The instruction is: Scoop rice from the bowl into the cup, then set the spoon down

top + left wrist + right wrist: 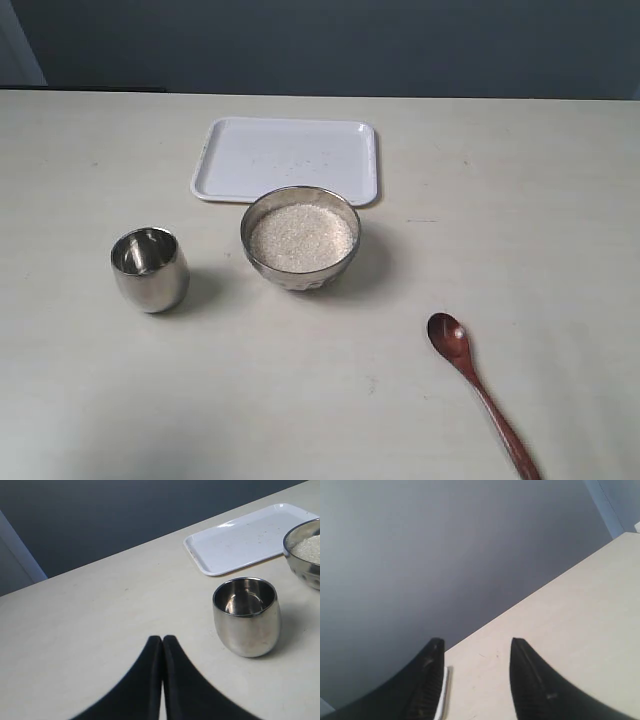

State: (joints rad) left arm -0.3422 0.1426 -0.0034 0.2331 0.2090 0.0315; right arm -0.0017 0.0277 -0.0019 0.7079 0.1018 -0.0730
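Observation:
The shiny steel bowl stands mid-table, filled with white rice; its rim and rice also show at the edge of the left wrist view. The small steel cup stands left of the bowl, upright, with no rice visible inside. The dark wooden spoon lies flat at the front right, head toward the bowl, with no rice in it. Neither arm appears in the exterior view. My left gripper is shut and empty, short of the cup. My right gripper is open over bare table.
A white rectangular tray lies behind the bowl, seen too in the left wrist view. The beige table ends at a dark wall behind.

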